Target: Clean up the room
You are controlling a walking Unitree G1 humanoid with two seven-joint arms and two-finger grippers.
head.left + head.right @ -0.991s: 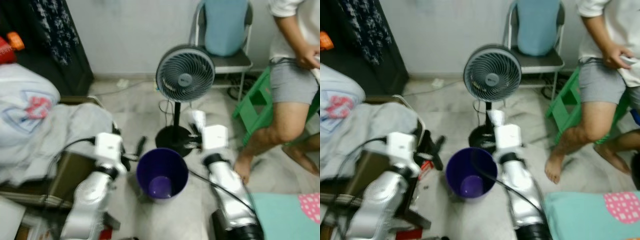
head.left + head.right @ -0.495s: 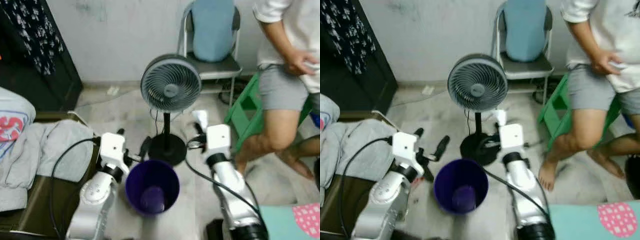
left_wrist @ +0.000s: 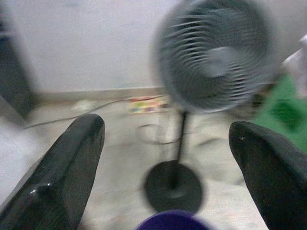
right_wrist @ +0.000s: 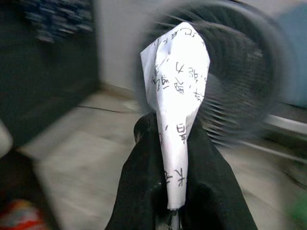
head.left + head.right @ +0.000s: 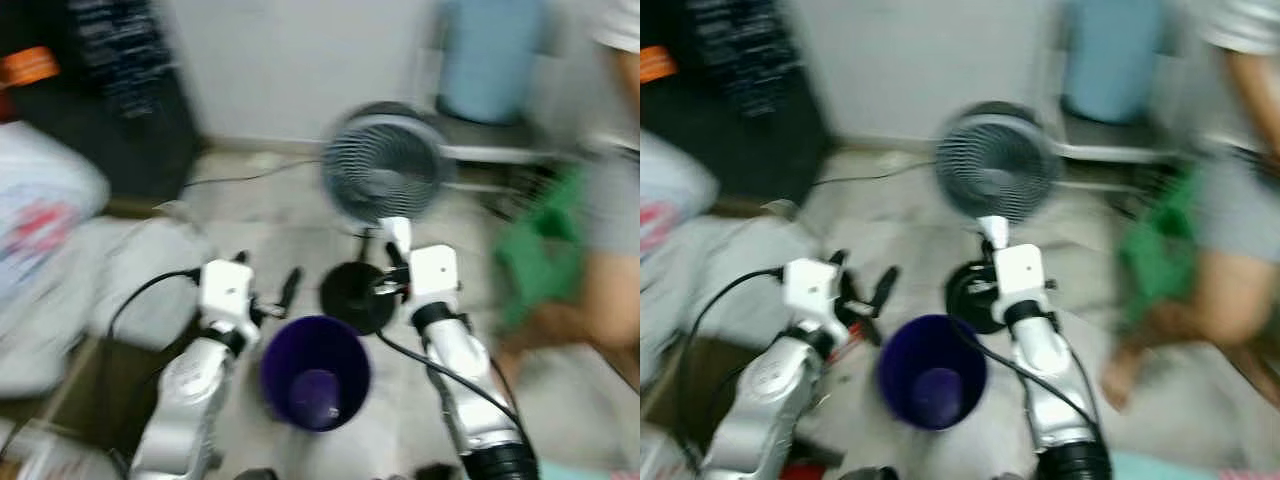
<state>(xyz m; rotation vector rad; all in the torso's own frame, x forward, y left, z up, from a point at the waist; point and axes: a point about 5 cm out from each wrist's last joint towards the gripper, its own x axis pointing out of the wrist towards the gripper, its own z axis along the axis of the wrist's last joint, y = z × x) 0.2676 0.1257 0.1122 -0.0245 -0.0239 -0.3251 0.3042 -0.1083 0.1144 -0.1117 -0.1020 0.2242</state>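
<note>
Down on the floor [image 5: 250,215], between the robot's two silver arms, sits a purple bin [image 5: 316,372] with its mouth open to the top. The right gripper [image 4: 175,143] is pinched tight on a folded piece of white paper [image 4: 178,105] with black writing on it, and the paper sticks up past the black fingers [image 4: 139,177]. That gripper is up in front of the fan, just past the far rim of the bin. The left gripper [image 5: 268,295] is spread wide with nothing in it, and it hangs beside the bin on the robot's left. A grey standing fan [image 5: 385,168] stands right behind the bin, with its round black base [image 5: 358,296] on the floor near the bin's far edge. Grey and white clothes [image 5: 60,240] lie in a heap to the left. A person's bare leg [image 5: 1200,300] is off to the right, by something green [image 5: 530,255], and a chair with a blue back [image 5: 490,60] stands by the wall. Everything looks blurry.
</note>
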